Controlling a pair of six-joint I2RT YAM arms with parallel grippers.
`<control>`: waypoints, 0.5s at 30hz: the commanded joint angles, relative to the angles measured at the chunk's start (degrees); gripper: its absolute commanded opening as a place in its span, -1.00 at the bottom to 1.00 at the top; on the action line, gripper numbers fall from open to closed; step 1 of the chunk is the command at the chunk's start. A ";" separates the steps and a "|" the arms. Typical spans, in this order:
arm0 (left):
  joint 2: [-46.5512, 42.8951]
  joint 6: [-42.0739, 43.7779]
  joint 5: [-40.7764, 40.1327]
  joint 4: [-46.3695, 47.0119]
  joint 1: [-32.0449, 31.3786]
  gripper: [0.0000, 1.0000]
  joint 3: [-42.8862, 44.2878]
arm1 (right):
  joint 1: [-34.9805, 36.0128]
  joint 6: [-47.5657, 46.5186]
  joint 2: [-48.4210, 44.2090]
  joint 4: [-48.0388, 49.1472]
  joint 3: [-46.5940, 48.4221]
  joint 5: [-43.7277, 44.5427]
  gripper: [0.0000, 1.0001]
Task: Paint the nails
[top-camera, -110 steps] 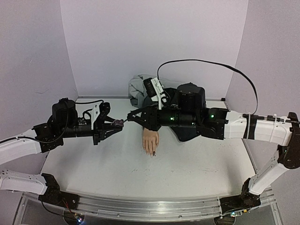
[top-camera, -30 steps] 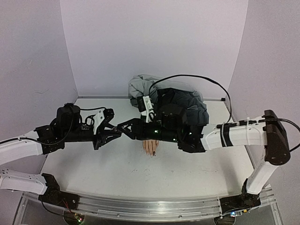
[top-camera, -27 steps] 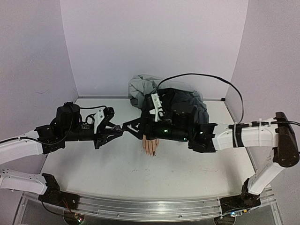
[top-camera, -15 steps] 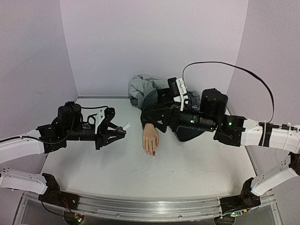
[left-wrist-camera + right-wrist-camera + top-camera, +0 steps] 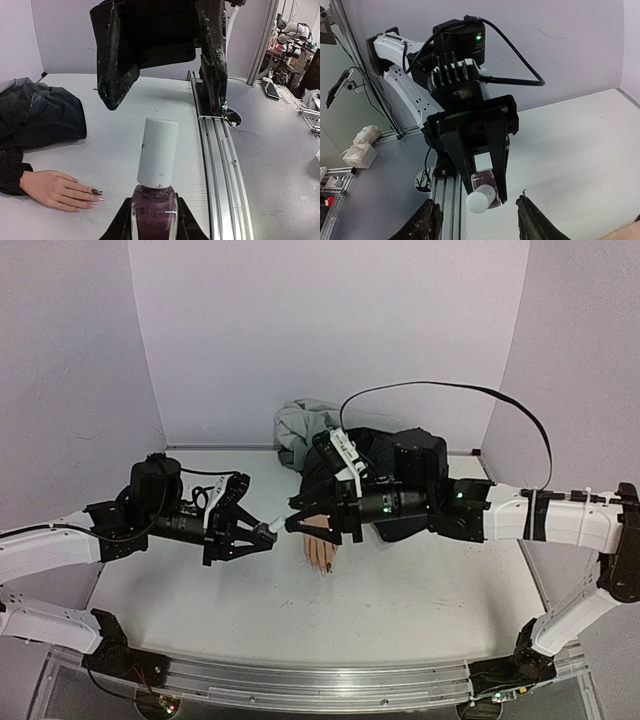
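L gripper (image 5: 258,533) clamped on 1 polish bottle (image 5: 154,212), its 1 white cap (image 5: 157,152) pointing at R gripper (image 5: 296,523), jaws wide apart, cap just short of them. 1 mannequin hand (image 5: 52,187) flat on table (image 5: 115,140) nr bottle; nails (image 5: 96,191): 1 dark, others seen pale.

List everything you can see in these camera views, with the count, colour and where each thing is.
polish bottle: one, dark purple, white cap, held in the left gripper
mannequin hand: one, pale peach, table centre
nails: one dark-polished, others pale, on its fingertips
clothing heap: one, grey and black, back of table, sleeve over the wrist
table: one, white
left gripper: one, black, shut on the polish bottle
right gripper: one, black, open, facing the cap
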 commanded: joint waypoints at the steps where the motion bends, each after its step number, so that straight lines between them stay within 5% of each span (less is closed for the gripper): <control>1: 0.38 -0.98 2.65 3.47 -0.16 -1.00 3.23 | 0.02 -2.21 1.88 2.97 4.21 -6.02 -0.01; 9: 0.56 -1.04 2.57 3.45 -0.25 -1.00 3.37 | 0.14 -2.03 5.36 3.02 6.47 -8.92 -0.21; 15: 0.44 -1.02 2.39 3.46 -0.30 -1.00 3.37 | 0.07 -1.63 6.51 3.73 6.56 -8.94 -0.56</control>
